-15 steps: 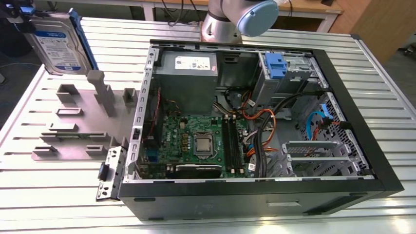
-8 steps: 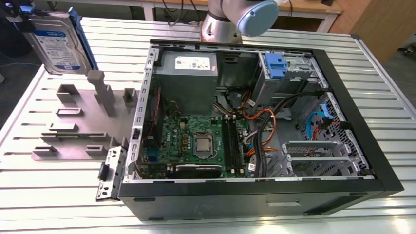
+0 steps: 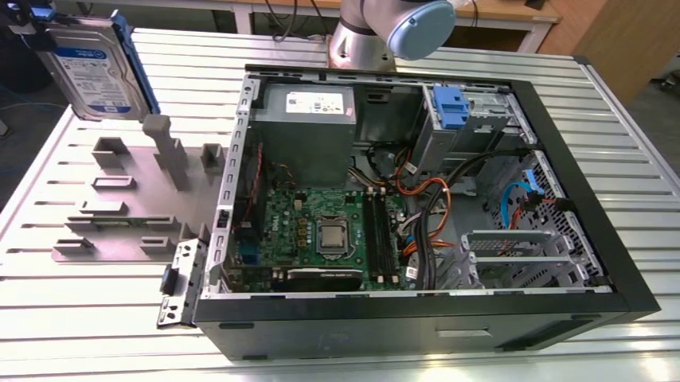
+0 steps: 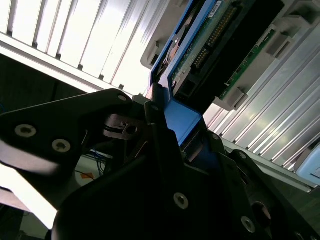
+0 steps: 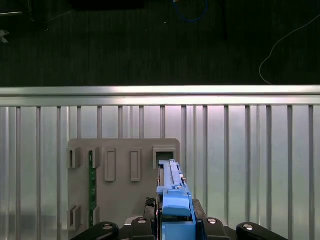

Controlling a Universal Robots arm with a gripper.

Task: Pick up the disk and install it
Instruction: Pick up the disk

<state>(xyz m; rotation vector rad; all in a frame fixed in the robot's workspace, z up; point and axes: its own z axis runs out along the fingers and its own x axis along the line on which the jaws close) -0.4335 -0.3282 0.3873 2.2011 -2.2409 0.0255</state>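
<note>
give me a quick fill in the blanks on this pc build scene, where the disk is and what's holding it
1. The gripper is shut on the ____ end tab of the disk.
2. In the exterior view, the disk is held to the ____ of the open computer case.
3. The motherboard inside the case is ____ in colour.

Missing words: blue; left; green

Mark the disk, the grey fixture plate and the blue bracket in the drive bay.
disk (image 3: 98, 76): exterior view, on its printed label.
grey fixture plate (image 3: 143, 208): exterior view, on its flat base.
blue bracket (image 3: 451, 107): exterior view, on its upper face.
</note>
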